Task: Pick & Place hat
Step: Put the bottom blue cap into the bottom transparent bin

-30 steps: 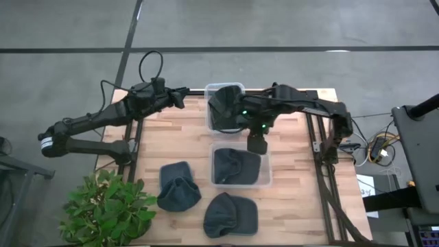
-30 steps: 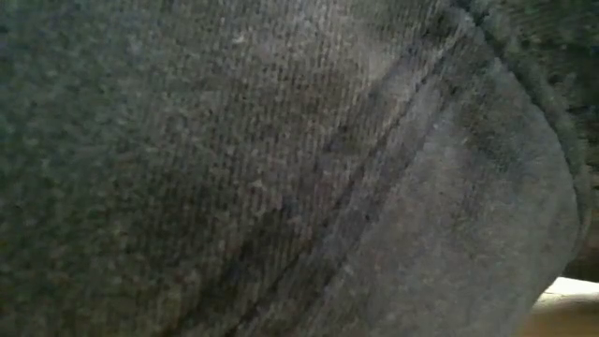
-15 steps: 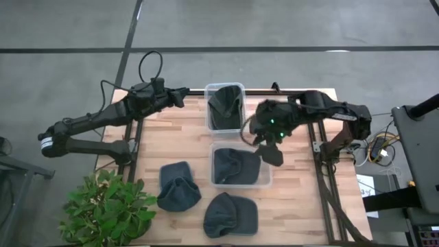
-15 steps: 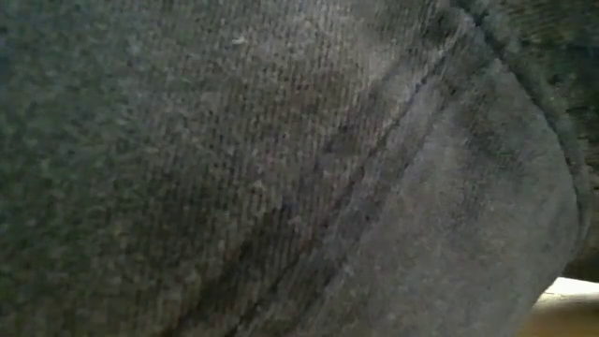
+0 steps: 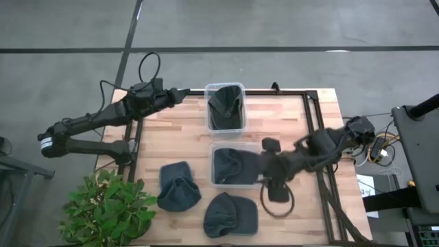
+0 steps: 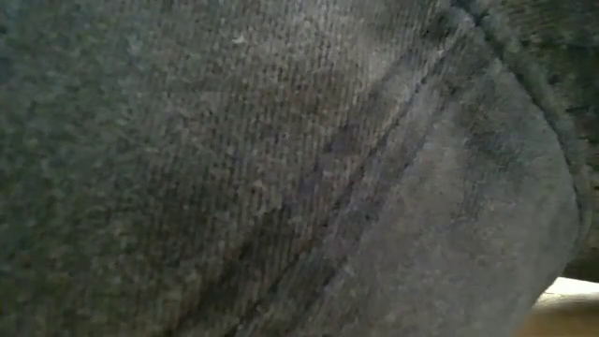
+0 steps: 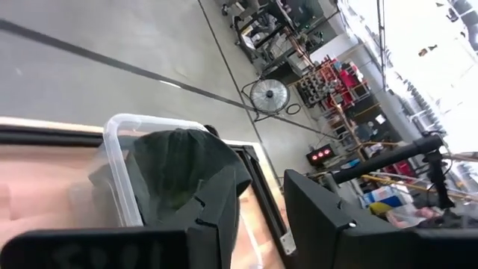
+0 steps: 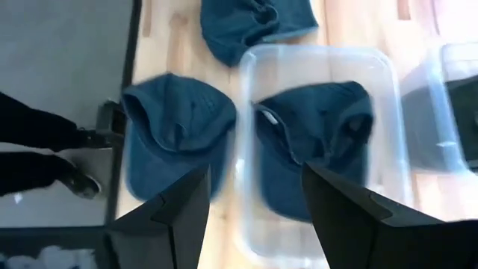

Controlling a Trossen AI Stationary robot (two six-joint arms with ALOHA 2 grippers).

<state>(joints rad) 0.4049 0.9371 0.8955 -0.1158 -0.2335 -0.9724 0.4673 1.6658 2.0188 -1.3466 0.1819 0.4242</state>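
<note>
Several dark grey caps are in view. One cap (image 5: 225,110) lies in the far clear bin (image 5: 208,92), another (image 5: 234,165) in the near clear bin (image 5: 266,180). Two more rest on the table: one (image 5: 178,185) near left, one (image 5: 230,215) at the near edge. My right gripper (image 5: 274,191) hangs open and empty just right of the near bin; in its wrist view (image 8: 258,217) it looks down on the near-edge cap (image 8: 175,127) and the binned cap (image 8: 314,142). My left gripper (image 5: 180,92) waits open left of the far bin (image 7: 119,172).
A potted plant (image 5: 110,209) stands at the near left corner. A person's legs and shoe (image 8: 45,149) show beyond the table's near edge. Dark cap cloth (image 6: 281,168) fills the low view. Bare wood lies right of the bins (image 5: 302,116).
My right gripper has swung away from over the far bin, moving toward the table's near edge and somewhat right, and now hangs beside the near bin's right side. The caps and bins have stayed where they were.
</note>
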